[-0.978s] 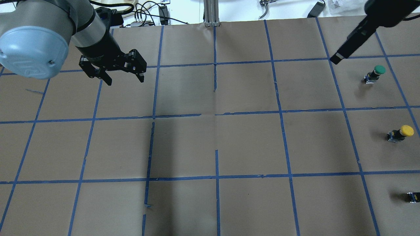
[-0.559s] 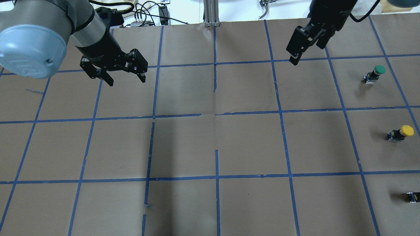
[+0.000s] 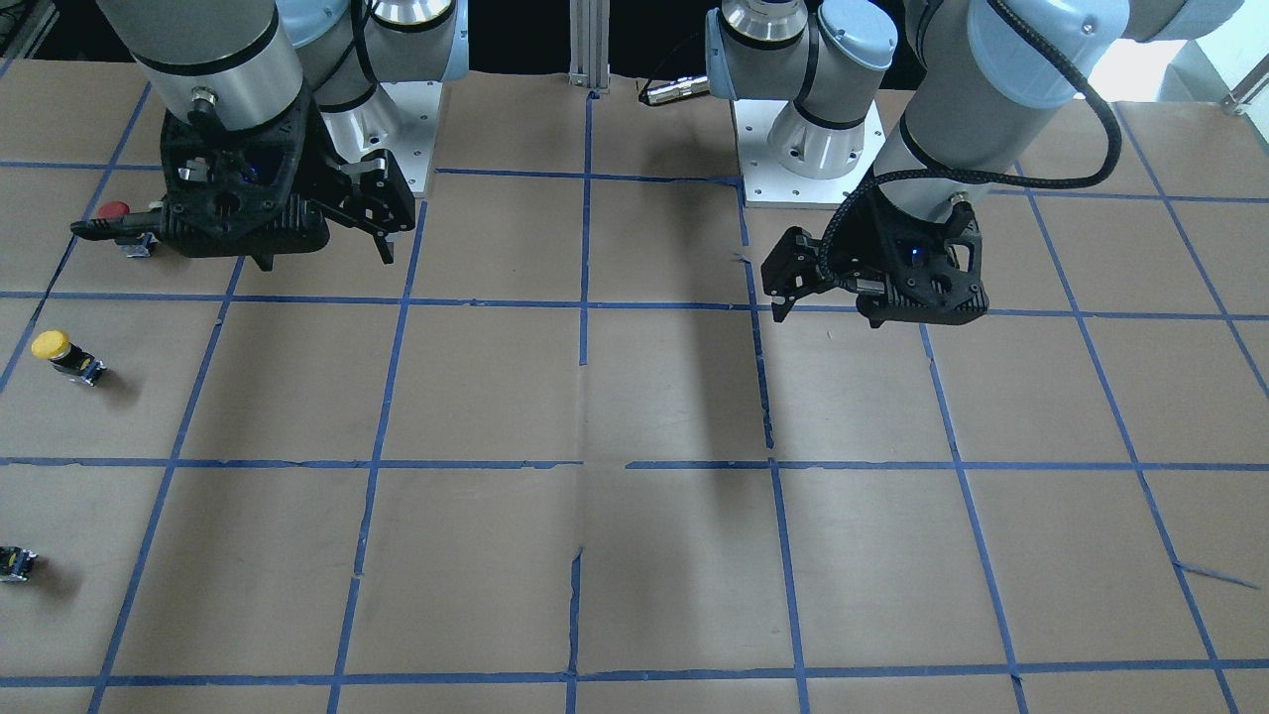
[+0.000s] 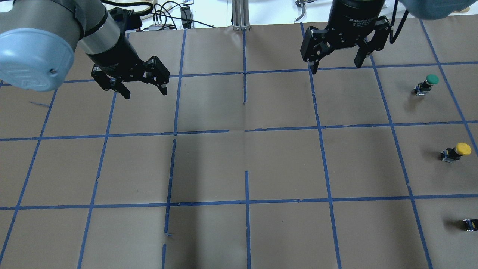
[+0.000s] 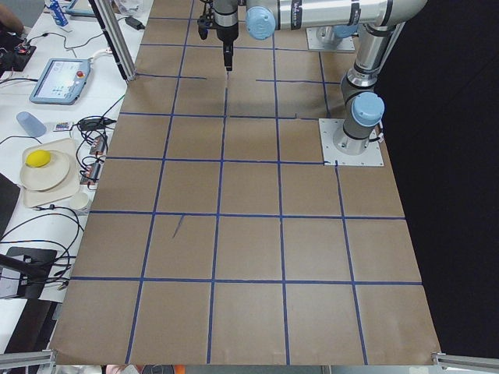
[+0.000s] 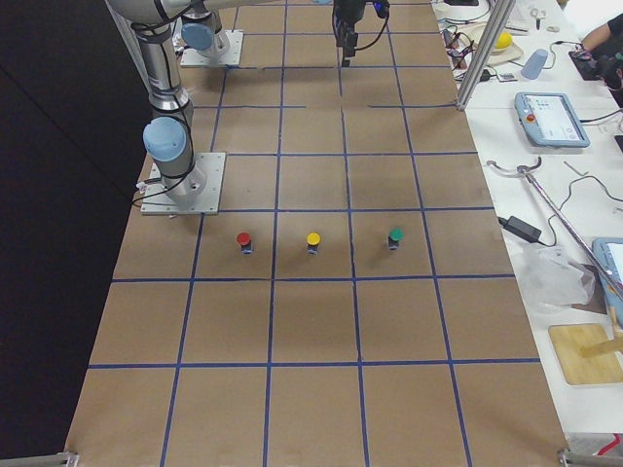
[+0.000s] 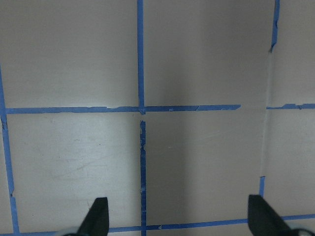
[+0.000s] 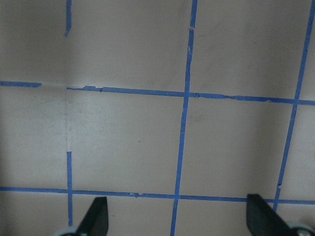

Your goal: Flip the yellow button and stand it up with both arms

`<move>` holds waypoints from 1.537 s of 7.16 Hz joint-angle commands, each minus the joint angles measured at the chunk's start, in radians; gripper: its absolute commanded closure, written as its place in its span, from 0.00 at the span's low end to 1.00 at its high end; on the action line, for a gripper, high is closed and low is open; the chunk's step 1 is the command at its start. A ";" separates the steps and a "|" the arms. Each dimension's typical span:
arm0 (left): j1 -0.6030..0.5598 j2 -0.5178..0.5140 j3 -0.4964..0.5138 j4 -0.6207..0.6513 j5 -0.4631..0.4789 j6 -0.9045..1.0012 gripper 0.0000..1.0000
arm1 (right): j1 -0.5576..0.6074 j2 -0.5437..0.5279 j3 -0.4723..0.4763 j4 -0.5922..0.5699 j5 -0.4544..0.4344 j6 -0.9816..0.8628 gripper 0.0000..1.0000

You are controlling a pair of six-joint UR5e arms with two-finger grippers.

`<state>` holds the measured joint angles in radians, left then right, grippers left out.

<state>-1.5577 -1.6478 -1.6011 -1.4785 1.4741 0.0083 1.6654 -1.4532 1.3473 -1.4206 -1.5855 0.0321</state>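
The yellow button (image 4: 457,151) is at the table's right side, yellow cap above its black block; it also shows in the front-facing view (image 3: 55,352) and the exterior right view (image 6: 312,240). My right gripper (image 4: 337,68) is open and empty, above the table, far from the button, toward the far edge. My left gripper (image 4: 145,93) is open and empty over the table's left part. Both wrist views show only brown paper and blue tape between spread fingertips (image 7: 97,216) (image 8: 98,216).
A green-capped button (image 4: 427,84) is beyond the yellow one. A red-capped button (image 3: 112,210) lies on the robot's side, partly behind my right gripper. A small black block (image 4: 470,224) is cut off at the right edge. Cables and tools lie past the far edge.
My right arm has swung in from the far right toward the middle and turned, so both its open fingers now show. My left gripper has barely moved. The buttons are where they were.
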 commanded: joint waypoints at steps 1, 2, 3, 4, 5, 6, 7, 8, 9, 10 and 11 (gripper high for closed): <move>0.002 -0.001 0.000 0.000 -0.003 0.001 0.00 | -0.013 -0.074 0.009 -0.004 0.007 0.028 0.00; -0.007 0.009 -0.017 0.000 -0.001 0.001 0.00 | -0.010 -0.085 0.032 -0.004 0.005 0.023 0.00; -0.007 0.017 -0.011 0.000 0.002 -0.002 0.00 | -0.016 -0.104 0.067 -0.003 0.008 0.023 0.00; -0.007 0.023 -0.023 0.000 0.000 -0.002 0.00 | -0.007 -0.127 0.082 -0.001 0.010 0.026 0.00; -0.004 0.023 -0.019 0.000 0.000 -0.002 0.00 | -0.009 -0.133 0.087 -0.001 0.009 0.028 0.00; -0.005 0.019 -0.020 0.000 -0.001 -0.004 0.00 | -0.010 -0.134 0.087 0.000 0.009 0.026 0.00; -0.005 0.020 -0.020 0.000 -0.001 -0.004 0.00 | -0.010 -0.133 0.087 -0.001 0.010 0.025 0.00; -0.008 0.025 -0.013 -0.002 -0.001 -0.005 0.00 | -0.010 -0.134 0.087 0.000 0.009 0.025 0.00; -0.012 0.049 0.000 -0.047 0.003 -0.005 0.00 | -0.013 -0.134 0.087 0.000 0.009 0.023 0.00; -0.012 0.084 0.001 -0.090 0.011 -0.004 0.00 | -0.010 -0.134 0.087 0.000 0.007 0.023 0.00; -0.007 0.101 0.003 -0.103 0.061 0.001 0.00 | -0.012 -0.134 0.089 0.000 0.007 0.023 0.00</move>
<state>-1.5674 -1.5728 -1.6016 -1.5537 1.4951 0.0053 1.6541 -1.5875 1.4348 -1.4205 -1.5778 0.0554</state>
